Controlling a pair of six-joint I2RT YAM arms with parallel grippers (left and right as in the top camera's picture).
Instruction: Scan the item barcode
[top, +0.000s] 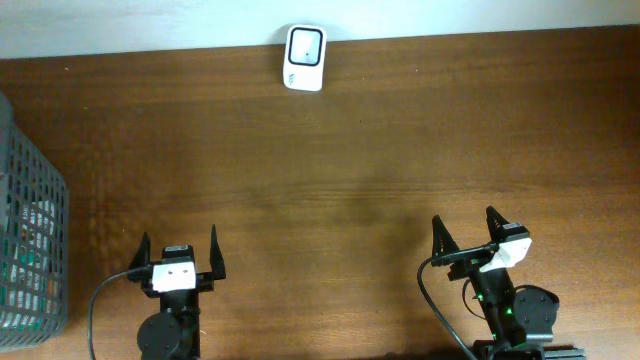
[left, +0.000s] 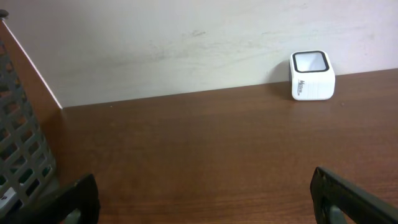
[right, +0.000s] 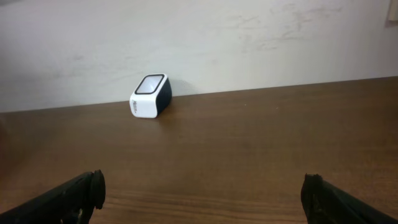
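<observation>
Overhead shows the left gripper (top: 178, 240) and right gripper (top: 464, 220) both spread wide, empty; the right wrist view misses the basket (top: 55, 230), catching the scanner (right: 150, 96).

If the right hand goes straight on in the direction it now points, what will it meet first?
Probably only the wall behind the table. The right hand points over bare wood, and the white scanner stands left of its line, though depth is unclear.
</observation>
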